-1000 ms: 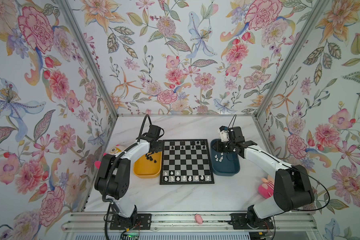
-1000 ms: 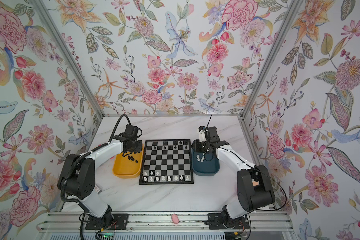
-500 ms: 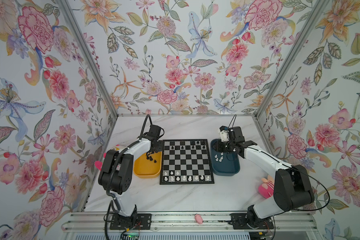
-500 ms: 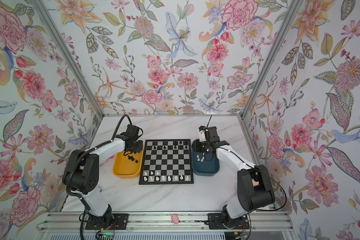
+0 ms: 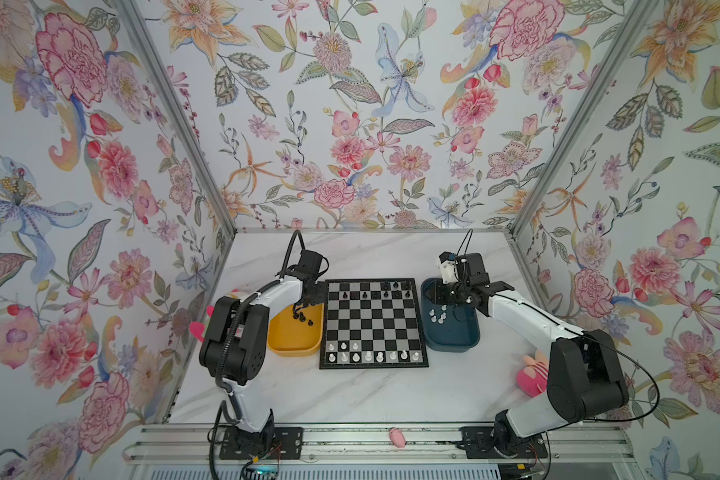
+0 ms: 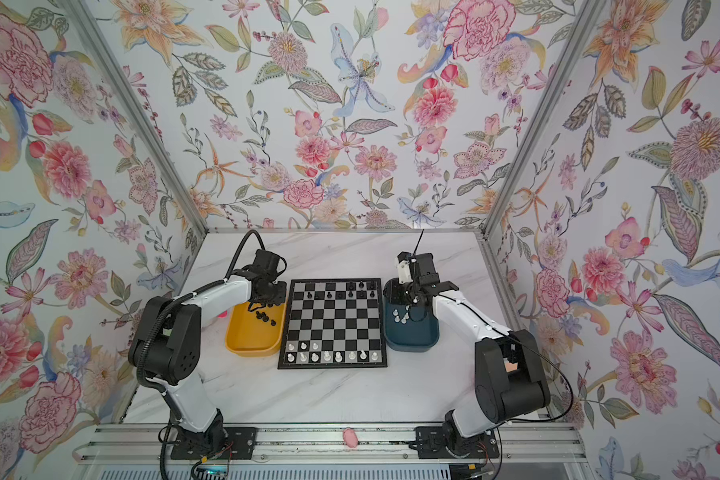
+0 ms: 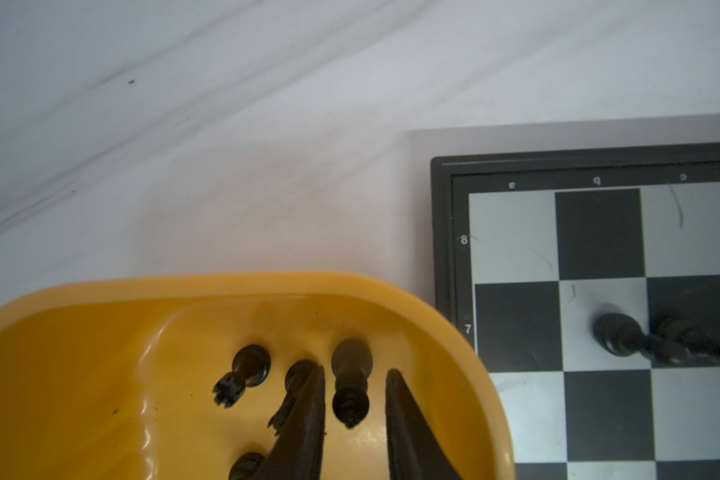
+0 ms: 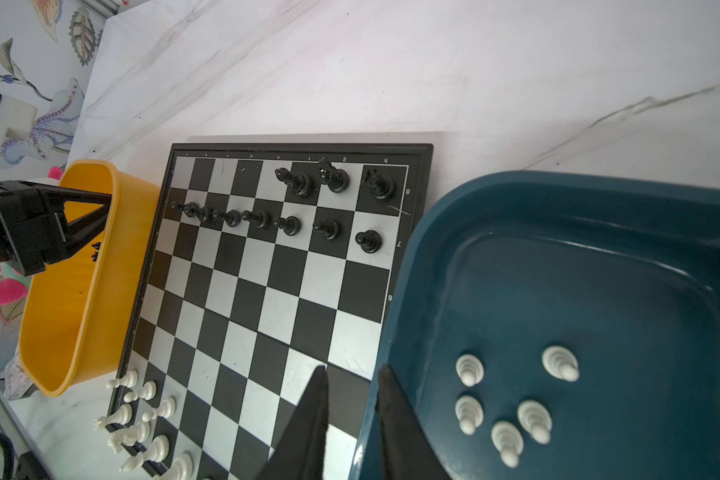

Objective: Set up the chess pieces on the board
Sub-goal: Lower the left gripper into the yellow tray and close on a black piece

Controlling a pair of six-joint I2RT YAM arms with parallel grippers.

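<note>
The board lies mid-table in both top views. Black chess pieces fill part of its far two rows and white ones stand in its near rows. My left gripper reaches down into the yellow tray, open, its jaws standing either side of an upright black piece with small gaps. Other black pieces stand beside it. My right gripper hovers over the blue tray's rim by the board edge, narrowly open and holding nothing. Several white pieces stand in that tray.
The yellow tray touches the board's left side and the blue tray its right. A pink plush toy lies at the right near the arm's base, another behind the left arm. Flowered walls close three sides.
The left jaws have narrowed around the black piece in the yellow tray. The right arm has not visibly moved.
</note>
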